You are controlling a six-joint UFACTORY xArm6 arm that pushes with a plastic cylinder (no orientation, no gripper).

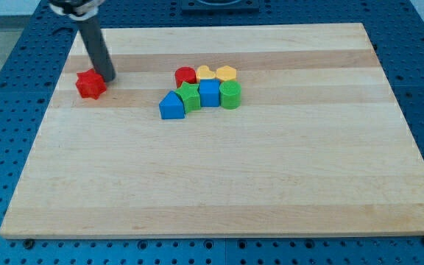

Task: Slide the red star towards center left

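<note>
The red star [90, 84] lies on the wooden board [219, 177] at the view's upper left. My tip [107, 76] stands just to the right of the star and slightly above it, touching or nearly touching its edge. The dark rod rises from there toward the view's top left.
A tight cluster of blocks sits right of the star: a red cylinder [185, 75], a yellow heart [205, 73], a yellow hexagon [227, 73], a blue house-shaped block [171, 106], a green star [189, 95], a blue cube [209, 93] and a green cylinder [230, 94].
</note>
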